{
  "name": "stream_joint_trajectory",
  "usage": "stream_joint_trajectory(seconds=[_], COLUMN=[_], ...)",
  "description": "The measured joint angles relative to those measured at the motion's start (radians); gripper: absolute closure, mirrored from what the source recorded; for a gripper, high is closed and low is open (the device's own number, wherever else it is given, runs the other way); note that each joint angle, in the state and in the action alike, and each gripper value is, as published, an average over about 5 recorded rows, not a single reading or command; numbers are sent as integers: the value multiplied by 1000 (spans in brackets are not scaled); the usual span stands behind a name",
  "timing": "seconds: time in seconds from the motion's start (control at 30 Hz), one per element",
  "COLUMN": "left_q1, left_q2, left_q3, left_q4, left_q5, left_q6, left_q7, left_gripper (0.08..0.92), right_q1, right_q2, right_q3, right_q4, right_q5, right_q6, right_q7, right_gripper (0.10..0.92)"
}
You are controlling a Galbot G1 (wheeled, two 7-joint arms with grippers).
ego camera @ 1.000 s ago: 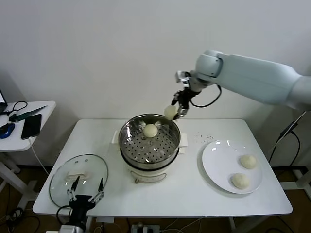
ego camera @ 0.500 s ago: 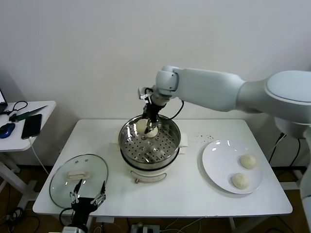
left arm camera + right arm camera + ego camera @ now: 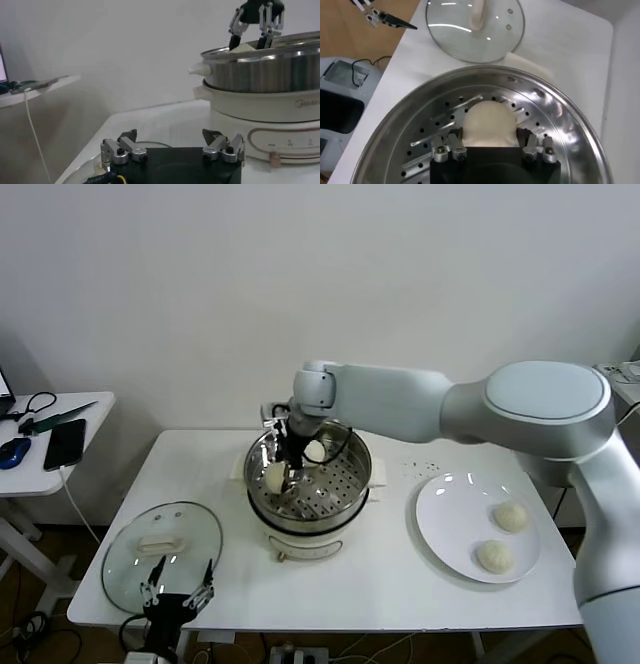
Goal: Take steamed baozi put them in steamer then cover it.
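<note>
You have four steamed baozi on view: one (image 3: 275, 476) between the right gripper's (image 3: 283, 475) fingers inside the one steamer (image 3: 345, 484), a second (image 3: 314, 451) just beyond that pincer, and two, (image 3: 511, 517) and (image 3: 494, 556), well off from it on the single white plate (image 3: 445, 524). One cover (image 3: 162, 555) lies just beyond the left gripper (image 3: 176, 597). Two grippers in all.

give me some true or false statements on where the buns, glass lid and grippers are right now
1. The right gripper holds a cream-white round bun inside the shiny steel steamer basket. True.
2. The round glass lid covers the steamer. False: it lies on the white table.
3. Two buns sit on the flat white plate. True.
4. The left gripper grips the lid's handle. False: it is open near the table's front edge.
</note>
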Motion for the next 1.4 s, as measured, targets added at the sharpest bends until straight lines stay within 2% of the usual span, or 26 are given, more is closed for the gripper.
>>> stream_joint_trajectory(seconds=[0.37, 0.57, 0.83, 1.07, 1.4], left_q1=[-4, -4, -2, -4, -9], left_q2=[4, 4, 6, 8, 10], left_q3=[-2, -2, -4, 3, 9], left_q4=[8, 8, 7, 7, 6], left_q5=[-1, -1, -1, 1, 12], left_q6=[0, 0, 0, -2, 2], left_q7=[0, 0, 0, 0, 0], left_gripper=[177, 177, 177, 177, 177], right_q1=[-35, -38, 4, 106, 219], right_q2=[24, 25, -19, -152, -484], right_q3=[14, 23, 22, 1, -27], right_q4=[-53, -63, -22, 118, 374], right_q5=[-29, -42, -54, -65, -127], right_q6=[2, -1, 6, 22, 31], right_q7=[1, -1, -23, -48, -81], right_gripper=[322, 218, 203, 203, 203])
